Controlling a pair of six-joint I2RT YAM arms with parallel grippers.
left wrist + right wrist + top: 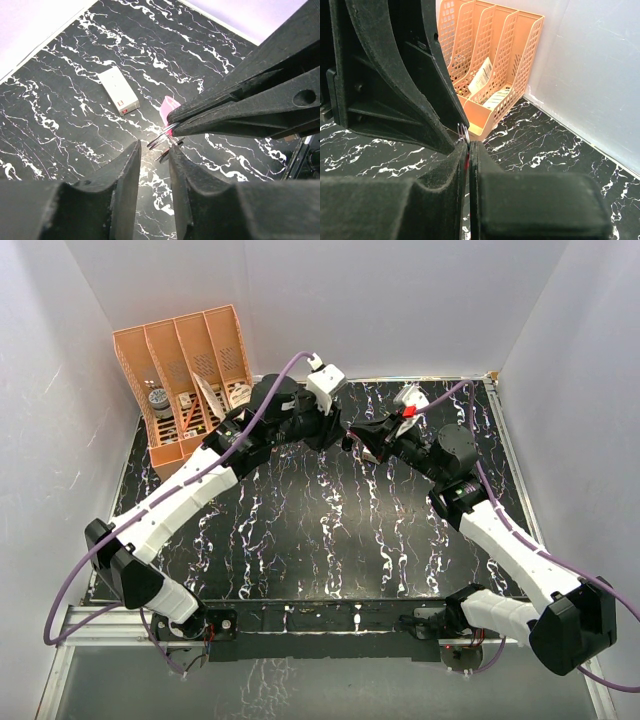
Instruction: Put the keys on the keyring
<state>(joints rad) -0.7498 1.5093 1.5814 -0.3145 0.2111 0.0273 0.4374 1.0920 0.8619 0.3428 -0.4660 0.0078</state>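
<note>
Look to the far middle of the tabletop point(300, 540) for both arms meeting tip to tip. Find the keyring point(170, 106) pinched in the right end effector point(468, 147), pads point(420, 200) pressed together on the magenta strap, with the small wire ring point(161, 136) jutting free toward the left end effector point(155, 150). Read the left fingers point(125, 195) as standing a narrow gap apart, just beside the ring; cannot tell whether closed on anything. Cannot make out the key for certain: only a thin dark sliver point(162, 152) low in that gap, key or shadow. Note the white box point(119, 90) lying flat on the tabletop, well apart, and the orange file rack point(185, 375) in the far left corner.

Judge the strap soft and floppy, so take hold close to the ring end to stop it swinging. Expect the ring to be light, springy wire, hard to pry open and apt to twist aside. Treat the key as light, rigid, thin and slippery. Grip it flat across the blade, leaving the hole end clear for threading. Beware of dropping it at release.
</note>
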